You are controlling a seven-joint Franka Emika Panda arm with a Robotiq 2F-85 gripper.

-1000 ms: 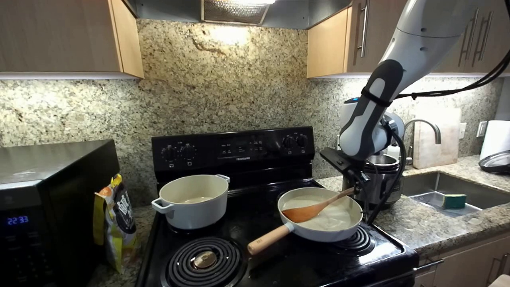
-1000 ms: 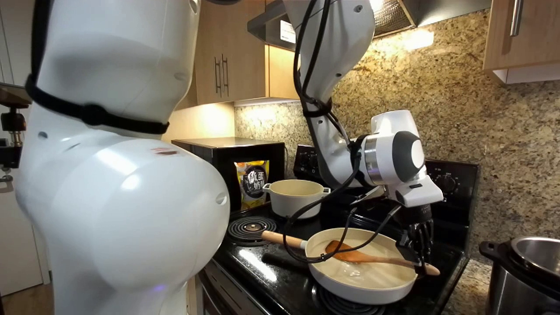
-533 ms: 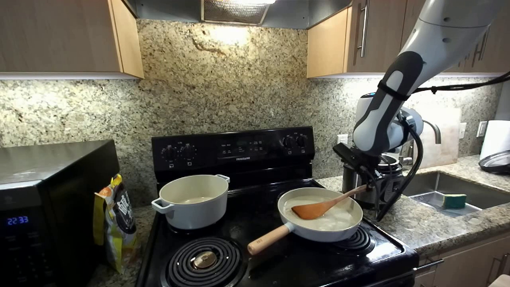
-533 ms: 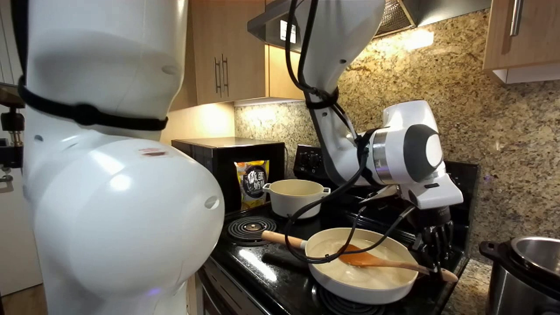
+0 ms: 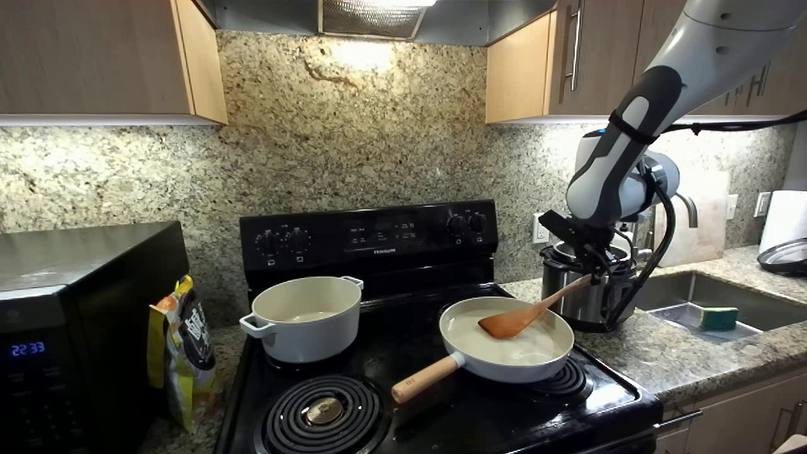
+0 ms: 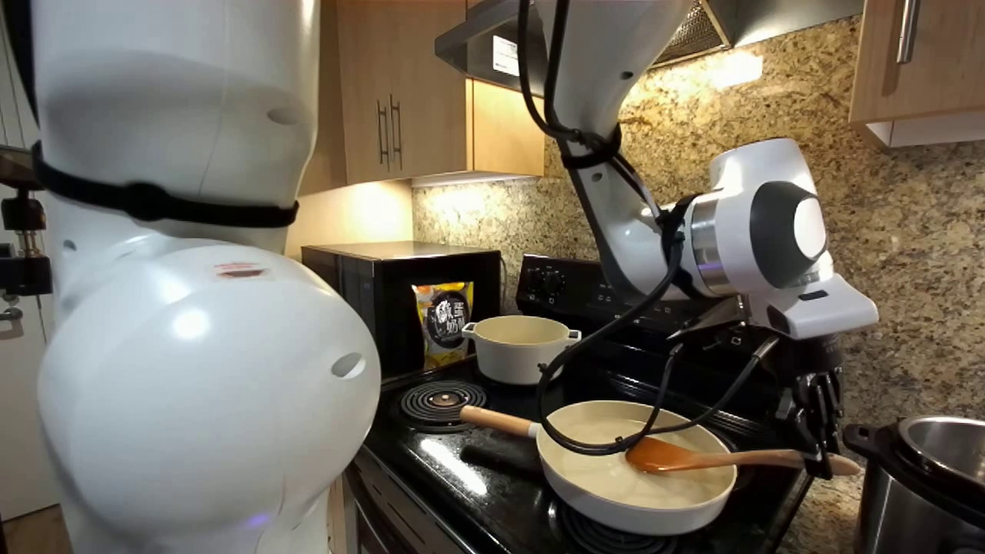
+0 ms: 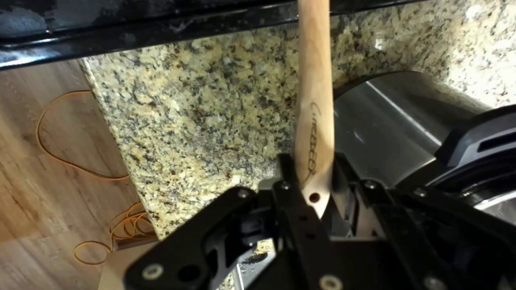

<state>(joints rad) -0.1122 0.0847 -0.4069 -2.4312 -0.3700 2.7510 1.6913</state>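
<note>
My gripper [image 7: 314, 163] is shut on the handle end of a wooden spatula [image 7: 315, 84], with one finger on each side of it. In one exterior view the gripper [image 5: 597, 277] [image 6: 817, 460] is in front of a steel cooker, in the other to the pot-side of it, and the spatula [image 5: 512, 322] [image 6: 671, 455] slants down from it. The spatula's reddish-brown head is over the inside of a light frying pan [image 5: 514, 373] [image 6: 627, 509]; I cannot tell whether it touches the pan. The pan stands on a stove burner, its wooden handle [image 5: 426, 378] pointing away from the gripper.
A white two-handled pot [image 5: 312, 343] stands at the stove's back. The steel cooker [image 5: 570, 299] [image 7: 387, 125] is close by the gripper on the granite counter [image 7: 193, 121]. A sink [image 5: 769, 312] holds a sponge [image 5: 719, 318]. A snack bag [image 5: 197, 353] leans near the microwave [image 5: 94, 353].
My gripper has moved away from the pan toward the cooker and up a little, carrying the spatula. The spatula's head has slid toward the pan's cooker side. The pan has not moved.
</note>
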